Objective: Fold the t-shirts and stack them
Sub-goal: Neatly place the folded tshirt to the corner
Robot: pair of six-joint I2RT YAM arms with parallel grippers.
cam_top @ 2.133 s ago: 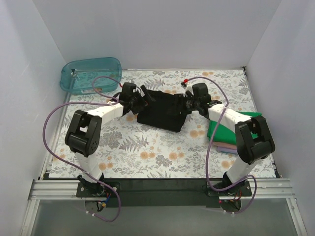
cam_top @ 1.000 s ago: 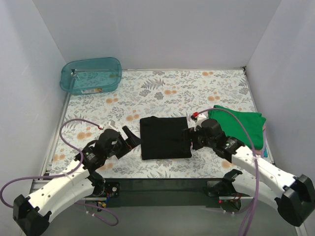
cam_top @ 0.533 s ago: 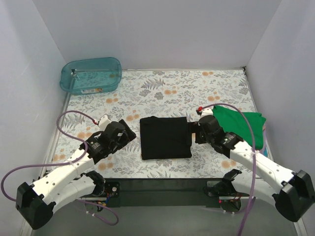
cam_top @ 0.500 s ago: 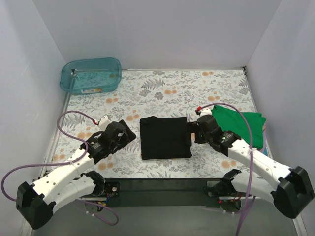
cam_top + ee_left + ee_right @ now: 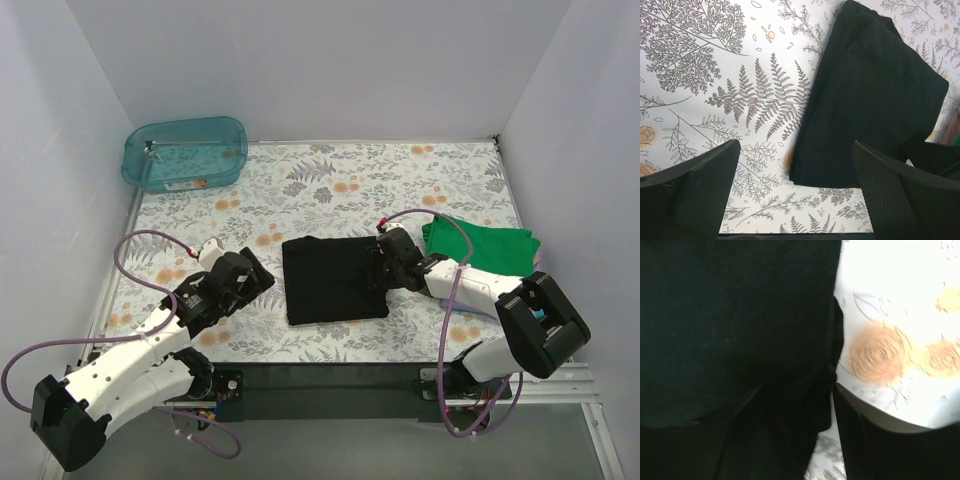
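A black t-shirt (image 5: 330, 280) lies folded into a flat rectangle at the middle of the floral tablecloth. My right gripper (image 5: 375, 270) is low at its right edge. In the right wrist view the shirt (image 5: 740, 315) fills the left side, and its folded edge sits between the jaws of the gripper (image 5: 797, 390), with a thin strip of tablecloth still showing beside the right finger (image 5: 875, 440). My left gripper (image 5: 258, 278) hovers left of the shirt, wide open and empty (image 5: 795, 150), facing the shirt's near left corner (image 5: 875, 90). A green t-shirt (image 5: 480, 248) tops a folded pile at the right.
A teal plastic tub (image 5: 185, 152) stands at the back left corner. White walls close the table on three sides. The pile under the green shirt lies close to the right wall. Purple cables loop off both arms.
My right gripper has slid left onto the black shirt's right edge and its jaws have narrowed. The left arm has drawn back and stays open.
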